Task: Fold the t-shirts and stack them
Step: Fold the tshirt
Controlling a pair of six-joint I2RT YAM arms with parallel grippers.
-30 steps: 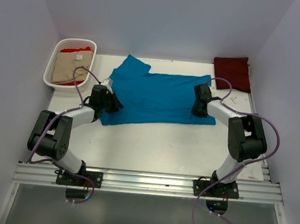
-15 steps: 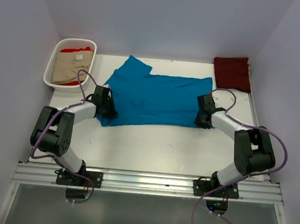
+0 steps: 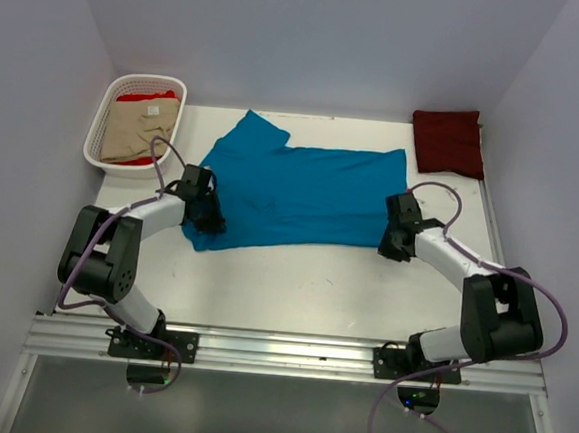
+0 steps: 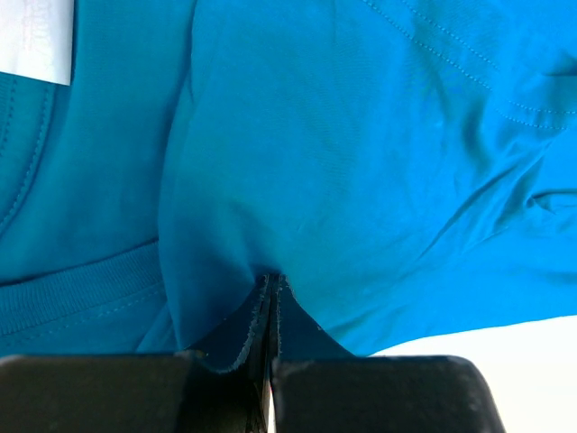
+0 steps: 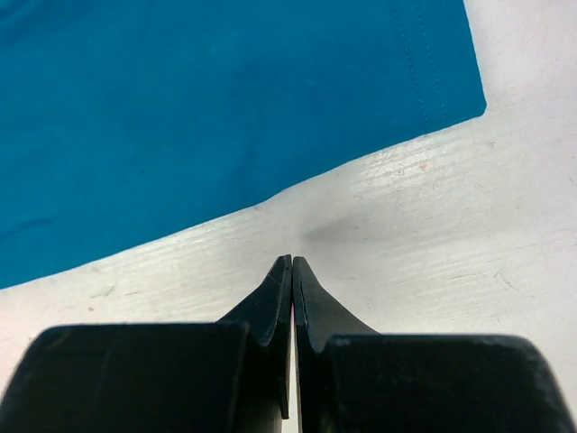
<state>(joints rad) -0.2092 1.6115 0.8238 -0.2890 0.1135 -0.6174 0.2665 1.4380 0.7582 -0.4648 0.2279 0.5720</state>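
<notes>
While the left pincer (image 4: 270, 287) is clamped on the left end of the teal-blue cloth t-shirt (image 3: 301, 192), the right pincer (image 5: 291, 263) is closed and empty. The shirt's hem lies just beyond it, toward the far edge of the white table (image 3: 315, 279).

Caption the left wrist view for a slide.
The shut left hand pinches a fold of the teal-blue t-shirt; white table shows at lower right.

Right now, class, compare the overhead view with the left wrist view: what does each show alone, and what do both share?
Only the overhead view shows the basket holding a beige shirt and a red shirt, and the maroon shirt at the far right corner. Only the left wrist view shows up close the left gripper's closed tips pinching a pucker of cloth, and a white label. Both show the teal shirt and the white table.
</notes>
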